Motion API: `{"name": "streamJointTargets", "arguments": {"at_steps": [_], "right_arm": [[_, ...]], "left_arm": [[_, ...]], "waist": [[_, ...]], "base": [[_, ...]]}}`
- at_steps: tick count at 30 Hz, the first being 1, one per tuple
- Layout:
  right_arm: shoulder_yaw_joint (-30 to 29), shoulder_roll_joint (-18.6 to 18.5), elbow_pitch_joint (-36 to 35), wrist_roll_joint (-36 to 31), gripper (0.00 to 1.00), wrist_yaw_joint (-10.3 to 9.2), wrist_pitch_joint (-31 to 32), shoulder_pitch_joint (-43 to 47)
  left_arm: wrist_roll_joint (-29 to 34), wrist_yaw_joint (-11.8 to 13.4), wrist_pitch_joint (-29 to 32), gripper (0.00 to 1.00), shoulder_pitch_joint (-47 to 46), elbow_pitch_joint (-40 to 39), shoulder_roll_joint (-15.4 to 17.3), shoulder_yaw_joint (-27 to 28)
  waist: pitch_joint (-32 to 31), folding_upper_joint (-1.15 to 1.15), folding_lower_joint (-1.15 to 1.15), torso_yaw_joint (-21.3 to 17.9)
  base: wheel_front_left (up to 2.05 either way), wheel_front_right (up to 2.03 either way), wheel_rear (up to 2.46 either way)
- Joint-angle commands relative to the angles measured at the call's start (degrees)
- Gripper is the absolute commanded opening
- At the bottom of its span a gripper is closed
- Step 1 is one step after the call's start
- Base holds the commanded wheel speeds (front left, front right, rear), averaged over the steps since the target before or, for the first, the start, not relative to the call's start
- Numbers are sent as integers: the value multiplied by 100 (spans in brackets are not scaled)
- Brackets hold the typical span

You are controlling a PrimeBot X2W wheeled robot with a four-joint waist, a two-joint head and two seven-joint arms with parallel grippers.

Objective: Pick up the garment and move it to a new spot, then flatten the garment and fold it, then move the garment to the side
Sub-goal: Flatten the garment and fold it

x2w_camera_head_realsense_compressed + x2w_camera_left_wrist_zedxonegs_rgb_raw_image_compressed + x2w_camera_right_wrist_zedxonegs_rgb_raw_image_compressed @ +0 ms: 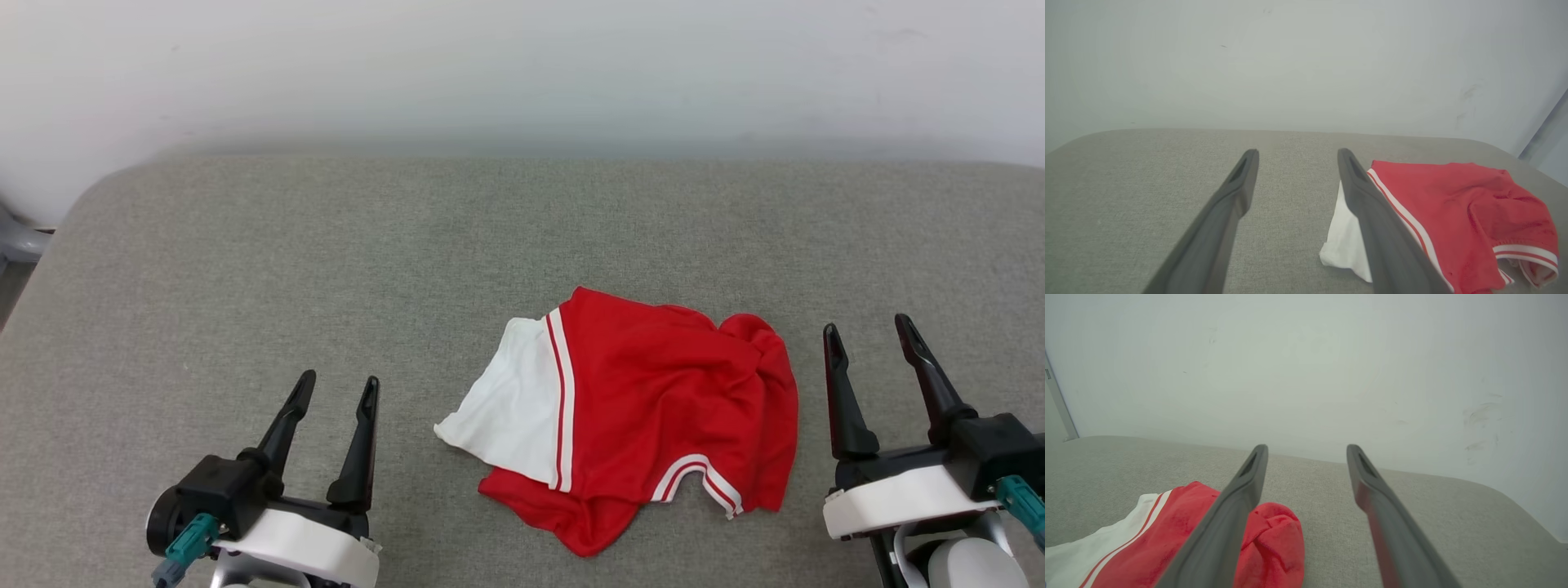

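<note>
The garment [653, 408] lies crumpled on the grey bench [286, 261], a little right of the middle, with its white sleeve spread to the left and striped trim showing along its near side. The right hand [866, 326] stands just beside its red right edge, and the left hand [340, 380] is near the white sleeve. Both hands have their fingers spread wide and grip nothing.
</note>
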Motion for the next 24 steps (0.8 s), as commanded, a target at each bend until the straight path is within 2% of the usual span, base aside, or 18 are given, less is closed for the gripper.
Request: {"name": "streamJointTargets", "arguments": {"at_steps": [1,3,7,17,21,24], "right_arm": [[17,3,-27,-29,100,-4,-14,57],[34,3,-36,-45,100,-4,-14,34],[58,3,-48,-67,100,-4,-14,5],[97,3,-117,-91,100,-4,-14,-137],[147,4,-126,-64,100,-4,-14,-223],[168,3,-146,-51,100,-4,-14,-280]], "left_arm": [[33,-28,-26,100,-23,85,-33,8],[0,-46,88,100,-101,229,-39,-54],[-58,-87,783,100,-320,351,56,-200],[-337,79,3625,100,-930,-197,410,-558],[-228,204,4210,100,-1044,-275,532,-669],[-176,251,4363,100,-1100,-159,549,-716]], "waist": [[38,0,0,-23],[89,0,0,-58],[238,0,0,-144],[780,0,0,-315],[969,0,0,-446],[1099,0,0,-557]], "base": [[0,0,0],[0,0,0],[0,0,0],[0,0,0],[0,0,0],[0,0,0]]}}
